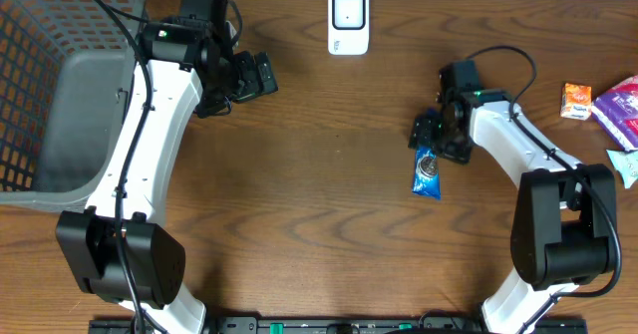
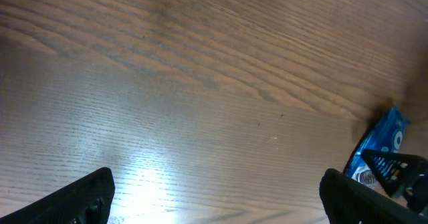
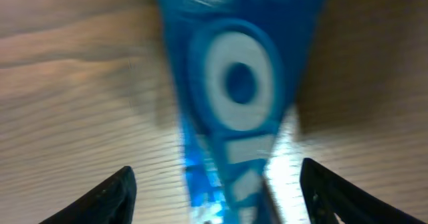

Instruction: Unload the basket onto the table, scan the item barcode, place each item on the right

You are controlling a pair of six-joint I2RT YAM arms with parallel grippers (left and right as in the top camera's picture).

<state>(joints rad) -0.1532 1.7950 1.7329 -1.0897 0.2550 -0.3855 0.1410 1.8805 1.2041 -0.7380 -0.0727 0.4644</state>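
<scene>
The right gripper (image 3: 215, 170) stands open. Its two dark fingers (image 3: 114, 194) are spread to either side of a blue snack packet (image 3: 234, 83), which lies flat on the wooden table (image 1: 329, 204) between and just ahead of them. Neither finger appears to press on the packet, though the wrist view is blurred. From overhead, the packet sits directly below the fingertips, its near end at the gripper. The left gripper (image 2: 214, 180) is also wide open and holds nothing, hovering over bare wood well apart from the packet. A white scanner (image 1: 348, 20) stands at the far table edge, between the two arms. A grey basket (image 1: 60, 75) sits behind the left arm. An orange box (image 1: 576, 101) and a purple packet (image 1: 620, 110) lie beyond the right arm.
</scene>
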